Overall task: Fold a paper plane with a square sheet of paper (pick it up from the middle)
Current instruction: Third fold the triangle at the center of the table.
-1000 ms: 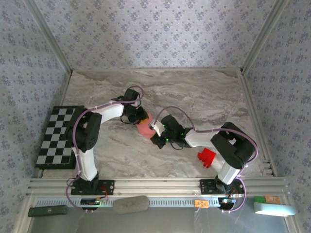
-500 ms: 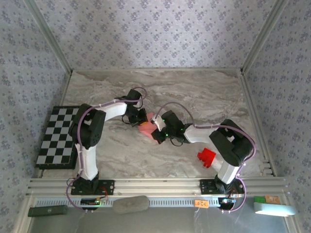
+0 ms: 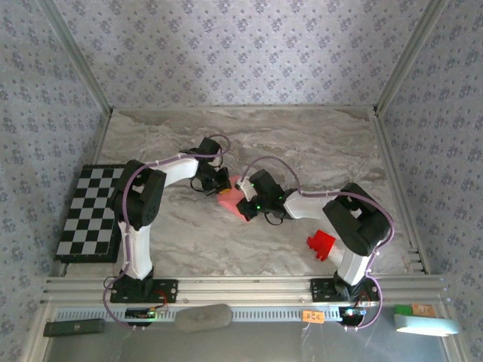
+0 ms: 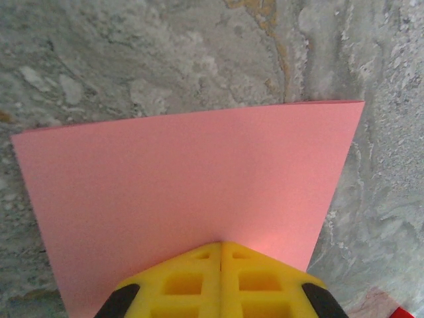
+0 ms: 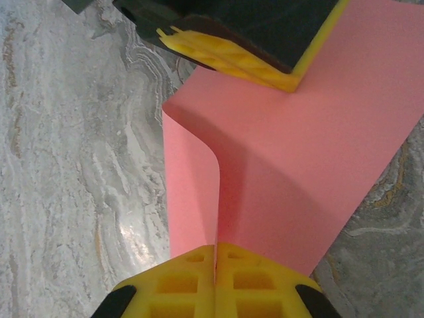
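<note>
One square sheet of paper [image 4: 185, 185] | left jaws press and right jaws pinch it | one red block [image 3: 321, 243]

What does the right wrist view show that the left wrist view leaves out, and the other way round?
Right wrist view: the paper curls into a soft, uncreased bend rising from the right gripper, and the left gripper is seen from outside, pressing down on the sheet. Left wrist view: the sheet looks like one flat face with a straight far edge. Both: pink paper over the marble table, with each camera's own gripper shut.
</note>
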